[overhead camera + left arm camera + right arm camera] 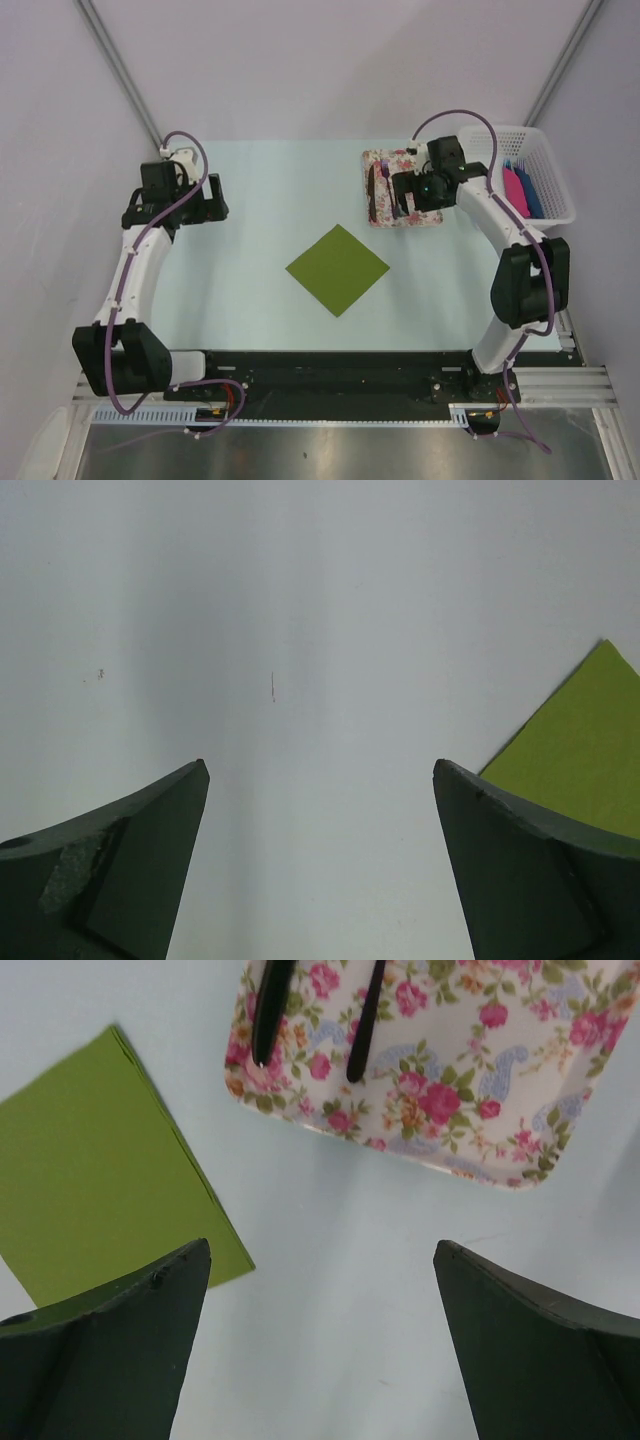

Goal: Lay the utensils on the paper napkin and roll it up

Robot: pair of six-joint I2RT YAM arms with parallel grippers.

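The olive-green paper napkin (337, 269) lies flat as a diamond in the middle of the table, with nothing on it; one corner shows in the left wrist view (580, 750) and one side in the right wrist view (100, 1170). Dark slim utensils (372, 190) lie on the floral mat (385, 162); two of their ends (272, 1010) show in the right wrist view. My right gripper (403, 196) hovers over the mat's near part, open and empty (320, 1250). Far to the left, my left gripper (214, 197) stands open over bare table (320, 770).
A white basket (545, 205) with pink (514, 187) and blue flat pieces stands at the table's right edge, next to the floral mat (450, 1080). Pale walls close in on both sides of the table (260, 200).
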